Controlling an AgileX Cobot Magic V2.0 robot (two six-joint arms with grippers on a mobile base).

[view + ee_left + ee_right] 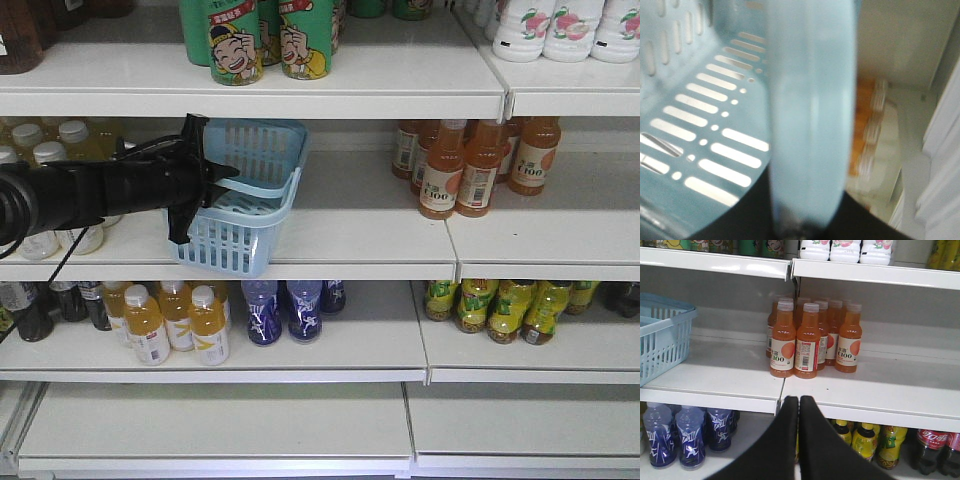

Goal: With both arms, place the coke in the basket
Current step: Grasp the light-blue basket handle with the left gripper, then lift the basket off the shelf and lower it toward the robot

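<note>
Nearest: right pincer (799,402) at the foot of its wrist view, jaws pressed flat together, nothing held. Just past it the shelf (865,385) edge, then orange bottles (807,340) dead ahead, upright. On the same shelf, off to its left, the basket (665,340). One tier down, low right: dark cola bottles (932,445), plastic, red labels, the target. Coke found in the right wrist view, its bearing low right and its long axis upright.

Front view: left arm (100,190) stretched level from the left, left pincer (222,175) at the basket's left wall. Left wrist view blurred; the basket's rim or handle shows as a pale strip down the centre, running into black below. Jaws seem astride it; clamped.

Judgement: left pincer is committed to the basket and right pincer is free, so the fetch falls to the right, and it must first reach the bottle
</note>
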